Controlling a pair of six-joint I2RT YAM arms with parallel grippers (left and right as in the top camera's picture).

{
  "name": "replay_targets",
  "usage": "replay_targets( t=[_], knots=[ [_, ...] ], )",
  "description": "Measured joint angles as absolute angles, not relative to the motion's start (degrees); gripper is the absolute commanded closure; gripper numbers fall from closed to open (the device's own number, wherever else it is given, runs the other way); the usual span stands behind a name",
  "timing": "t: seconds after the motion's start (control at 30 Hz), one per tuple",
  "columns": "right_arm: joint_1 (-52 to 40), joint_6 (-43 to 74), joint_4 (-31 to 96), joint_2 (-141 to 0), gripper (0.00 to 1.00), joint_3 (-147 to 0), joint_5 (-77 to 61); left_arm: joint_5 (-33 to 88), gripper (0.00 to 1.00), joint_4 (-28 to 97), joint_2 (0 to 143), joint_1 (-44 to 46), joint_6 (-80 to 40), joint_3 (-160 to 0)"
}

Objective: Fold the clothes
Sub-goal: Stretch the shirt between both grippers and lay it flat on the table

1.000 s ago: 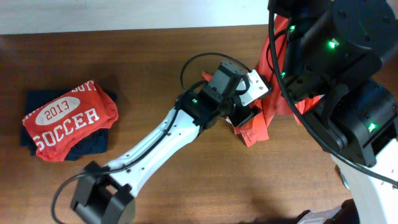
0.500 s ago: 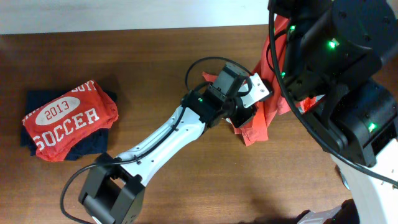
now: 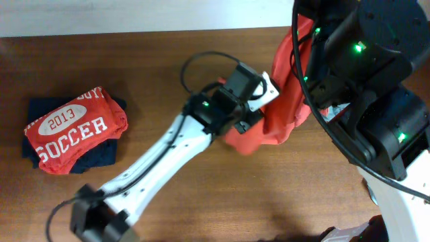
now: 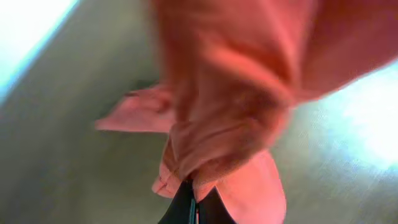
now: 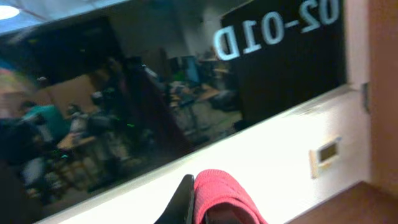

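While I watched from above, the orange shirt [image 3: 279, 111] hung soft and floppy at the right of the table [image 3: 134, 74], the left claw [image 3: 250, 115] pinching it. Close up, cloth bunched in that claw. The right claw [image 5: 191, 200] seemed clamped on a fold; corners would hold better.

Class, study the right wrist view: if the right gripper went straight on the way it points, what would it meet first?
Beyond the orange-red T-shirt fold held in the right gripper, nothing near: probably the bright white ledge under the dark glass pane, though depth is unclear.
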State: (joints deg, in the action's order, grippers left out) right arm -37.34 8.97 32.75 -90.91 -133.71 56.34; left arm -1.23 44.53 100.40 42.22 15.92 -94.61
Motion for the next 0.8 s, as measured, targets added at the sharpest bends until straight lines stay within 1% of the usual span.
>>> replay_targets(
  t=[0.27,0.47,0.6,0.7,0.8],
  knots=[
    [-36.4,2.5,33.1,-90.9,0.96,-133.7,67.9,-12.6,1.00,52.7,94.2,35.8,16.1,-104.1],
    [-31.9,-2.0,41.8,-90.5,0.96,-133.7,71.8,-15.7,1.00,53.4,92.2,27.8,16.1,-109.9],
    [-30.4,-1.8,48.4,-90.5,0.96,-133.7,71.7,-16.7,1.00,53.4,91.9,23.8,16.2,-113.8],
    [-29.6,0.3,53.2,-90.5,0.96,-133.7,69.6,-17.0,1.00,53.4,91.6,23.0,16.5,-116.7],
    [-27.7,4.1,55.9,-90.5,0.96,-133.7,64.7,-17.0,1.00,53.4,91.2,23.0,16.9,-118.9]
  ],
)
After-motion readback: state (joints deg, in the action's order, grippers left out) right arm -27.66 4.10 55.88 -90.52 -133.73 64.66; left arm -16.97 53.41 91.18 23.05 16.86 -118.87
